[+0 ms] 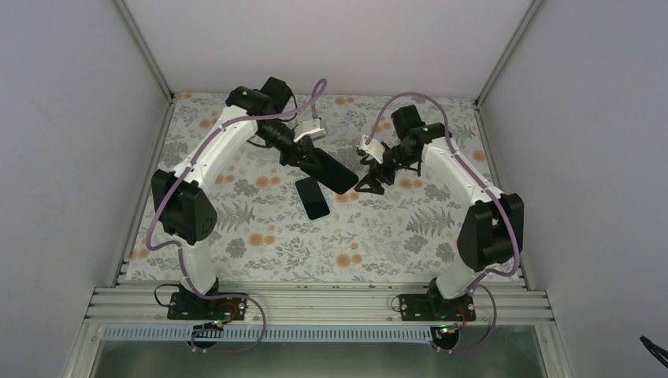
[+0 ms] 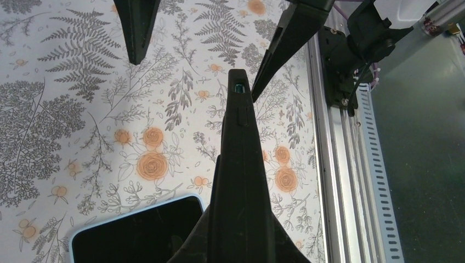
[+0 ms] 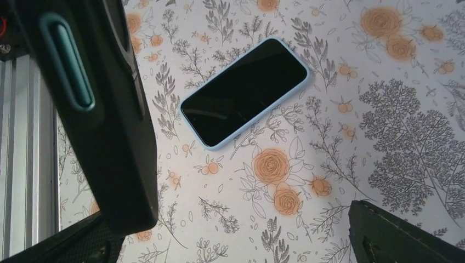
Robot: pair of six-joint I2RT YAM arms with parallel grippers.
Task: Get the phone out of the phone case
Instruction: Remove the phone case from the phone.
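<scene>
My left gripper (image 1: 313, 160) is shut on a black phone case (image 1: 334, 173) and holds it tilted above the table. In the left wrist view the case (image 2: 241, 159) shows edge-on between the fingers. The phone (image 1: 313, 198), with a dark screen and a light blue rim, lies flat on the table just below the case. It also shows in the left wrist view (image 2: 131, 235) and the right wrist view (image 3: 244, 90). My right gripper (image 1: 372, 181) is open and empty beside the case's far end. In its wrist view the case (image 3: 104, 120) shows a teal side button (image 3: 68, 60).
The flowered table mat (image 1: 260, 236) spreads under everything. Grey walls stand on three sides. An aluminium rail (image 1: 315, 303) with both arm bases runs along the near edge, and it also shows in the left wrist view (image 2: 340, 164).
</scene>
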